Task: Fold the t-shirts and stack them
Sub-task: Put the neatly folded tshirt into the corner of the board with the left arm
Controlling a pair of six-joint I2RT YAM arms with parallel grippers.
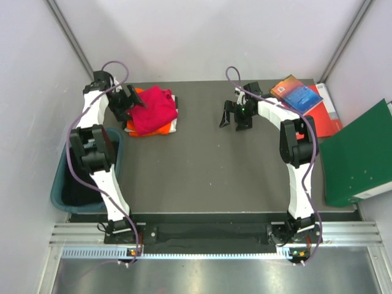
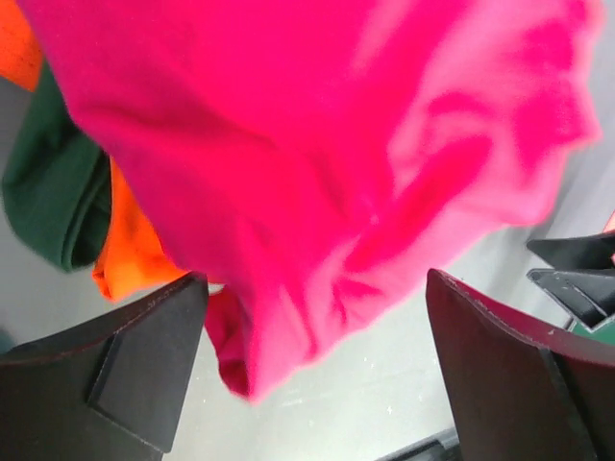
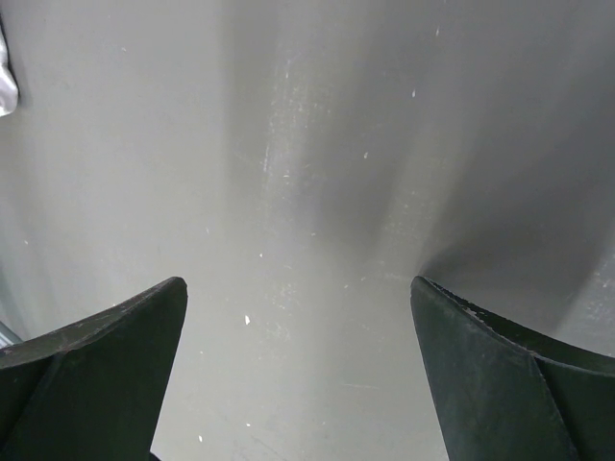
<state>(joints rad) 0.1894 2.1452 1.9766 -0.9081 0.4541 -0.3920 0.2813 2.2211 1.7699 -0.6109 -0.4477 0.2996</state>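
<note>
Dark grey table (image 1: 202, 177) first, with a teal bin (image 1: 61, 184) at its left edge, then the left gripper (image 1: 136, 104), jaws spread wide, against the crimson t-shirt (image 1: 153, 110) heaped on the orange t-shirt (image 1: 153, 132) at the far-left corner, then the right gripper (image 1: 236, 119), jaws wide apart, over the tabletop, and books (image 1: 297, 95) and a green binder (image 1: 358, 153) far right.

from above i get soft, even light with faint shadows and a bright glare along the metal rail (image 1: 214, 252) at the near edge. in the left wrist view the crimson t-shirt (image 2: 317, 144) is blurred and blown to hot pink, its folds barely readable. in the right wrist view the table (image 3: 307, 192) carries a pale sheen down the middle, darkening to the right.
</note>
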